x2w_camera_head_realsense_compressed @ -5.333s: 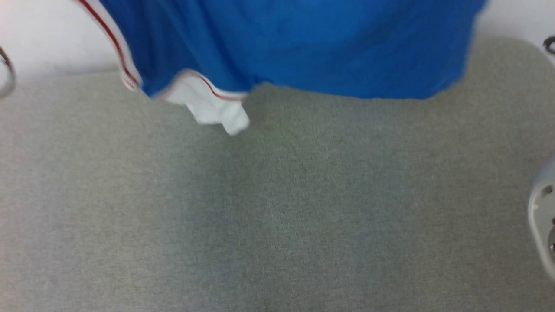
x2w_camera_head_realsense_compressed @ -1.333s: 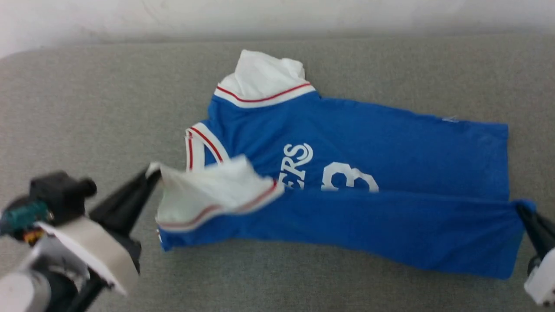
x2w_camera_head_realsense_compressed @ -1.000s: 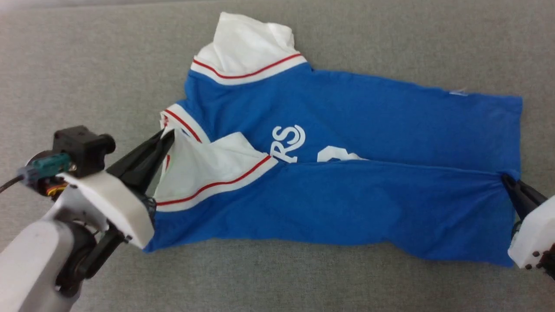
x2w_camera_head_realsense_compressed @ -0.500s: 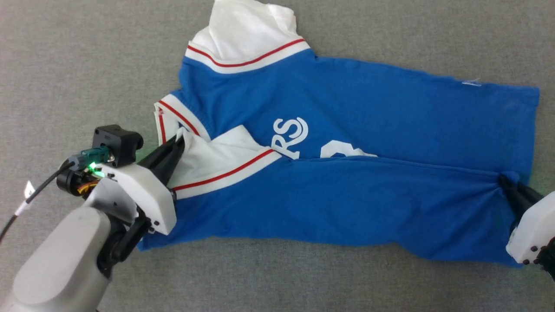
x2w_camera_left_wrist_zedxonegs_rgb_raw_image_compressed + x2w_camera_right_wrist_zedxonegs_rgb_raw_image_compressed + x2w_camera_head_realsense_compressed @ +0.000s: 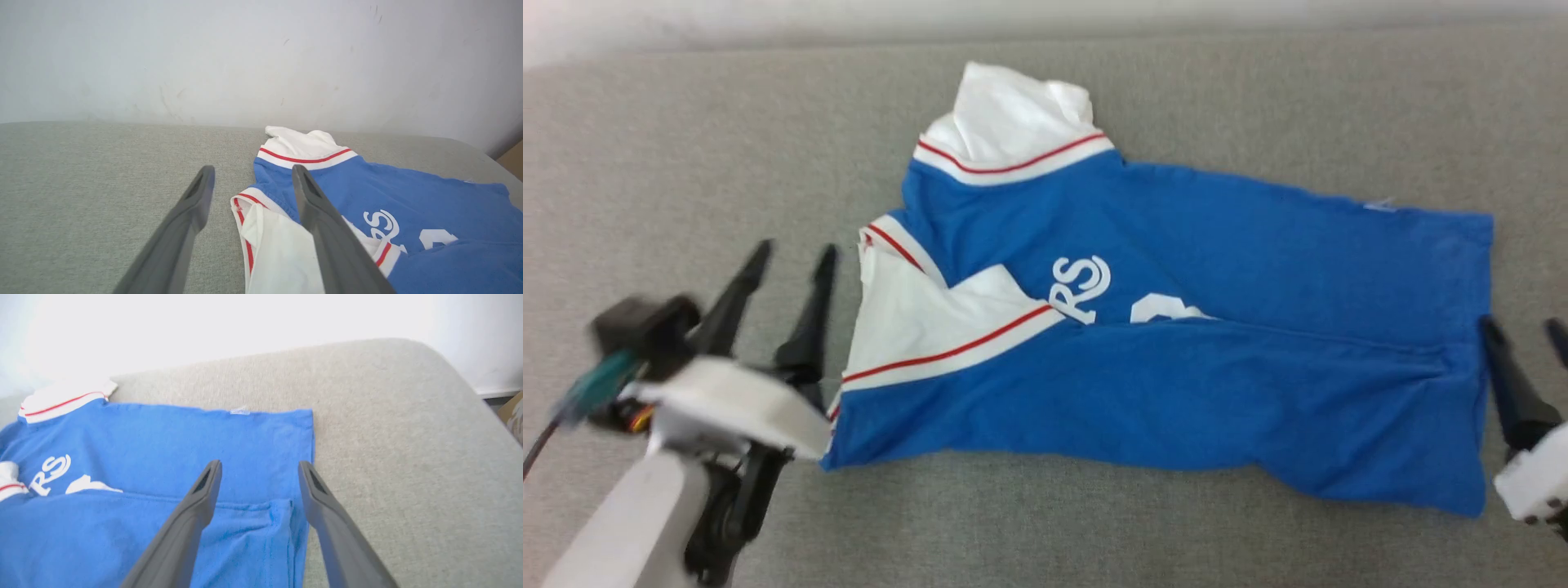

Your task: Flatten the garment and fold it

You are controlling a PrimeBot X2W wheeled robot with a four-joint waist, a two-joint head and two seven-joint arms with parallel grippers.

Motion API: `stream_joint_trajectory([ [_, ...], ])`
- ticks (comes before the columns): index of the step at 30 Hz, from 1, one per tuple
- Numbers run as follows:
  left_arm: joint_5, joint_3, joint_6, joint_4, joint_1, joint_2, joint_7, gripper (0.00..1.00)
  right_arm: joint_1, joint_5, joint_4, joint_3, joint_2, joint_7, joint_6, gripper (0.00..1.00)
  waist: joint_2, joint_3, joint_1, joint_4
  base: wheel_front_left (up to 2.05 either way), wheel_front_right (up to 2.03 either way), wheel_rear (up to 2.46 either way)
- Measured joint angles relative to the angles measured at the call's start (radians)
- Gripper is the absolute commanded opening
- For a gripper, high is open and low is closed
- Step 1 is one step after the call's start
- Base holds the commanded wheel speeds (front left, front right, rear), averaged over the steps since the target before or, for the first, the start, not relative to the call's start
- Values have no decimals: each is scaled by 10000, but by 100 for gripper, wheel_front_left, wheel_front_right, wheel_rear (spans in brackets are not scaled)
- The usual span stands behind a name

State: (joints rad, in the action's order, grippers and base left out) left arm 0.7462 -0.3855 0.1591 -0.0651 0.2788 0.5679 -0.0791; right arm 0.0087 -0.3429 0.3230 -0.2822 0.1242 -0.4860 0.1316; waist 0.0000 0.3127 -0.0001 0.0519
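Hiding half its lettering [image 5: 1082,287], the folded garment [image 5: 1176,400] lies between left tool [image 5: 796,247] and right tool [image 5: 1523,324], both spread wide.

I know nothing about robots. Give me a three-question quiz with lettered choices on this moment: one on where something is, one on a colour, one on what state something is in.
1. Where does the jersey lie?
A) on the grey cushioned surface
B) in a basket
C) hanging from a rail

2. What colour are its sleeves?
A) yellow
B) white
C) black

3. How do the left gripper and right gripper stand?
A) both open, gripping nothing
B) both clamped on cloth
C) one open, one shut

Answers:
1 A: the jersey is spread on grey fabric.
2 B: both sleeves are white, edged with a red stripe.
3 A: each pair of dark fingers stands apart with no cloth pinched between them.
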Motion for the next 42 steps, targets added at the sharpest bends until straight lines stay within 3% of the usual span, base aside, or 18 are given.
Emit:
stream_joint_trajectory([
  [7, -909, 715, 1321, -1910, -2380, -142, -1607, 100, 1259, 1383, 698, -318, -639, 2445, 0, 100, 0, -835, -1, 83, 0, 0, 0],
  [14, -1827, 1104, 1987, -2690, -4562, -1252, -1770, 100, 2615, 1484, 362, -911, -713, 4276, -2, 100, 0, -1618, -2, 130, 0, 0, 0],
  [19, -2157, 1152, 1912, -2592, -5248, -1530, -1770, 100, 3081, 1289, 2, -930, -715, 4606, -2, 100, 0, -2126, -2, 149, 0, 0, 0],
  [24, -2376, 1114, 1603, -2435, -5075, -1030, -1308, 100, 3042, 1319, 153, -780, -715, 4514, -2, 100, 0, -2352, -1, 174, 0, 0, 0],
  [32, -2234, 545, 871, -1942, -3353, 109, 1735, 100, 2879, 1317, 207, -635, -715, 4408, -2, 100, 0, -1845, 2, 205, 0, 0, 0],
  [38, -1626, 52, 568, -1427, -2462, 253, 3835, 100, 2721, 1290, 75, -491, -717, 4424, -2, 100, 0, -1315, 3, 157, 0, 0, 0],
  [42, -1354, -165, 520, -1078, -2080, 215, 4604, 100, 2500, 1290, -2, -422, -717, 4424, 0, 100, 0, -1005, 3, 69, 0, 0, 0],
])
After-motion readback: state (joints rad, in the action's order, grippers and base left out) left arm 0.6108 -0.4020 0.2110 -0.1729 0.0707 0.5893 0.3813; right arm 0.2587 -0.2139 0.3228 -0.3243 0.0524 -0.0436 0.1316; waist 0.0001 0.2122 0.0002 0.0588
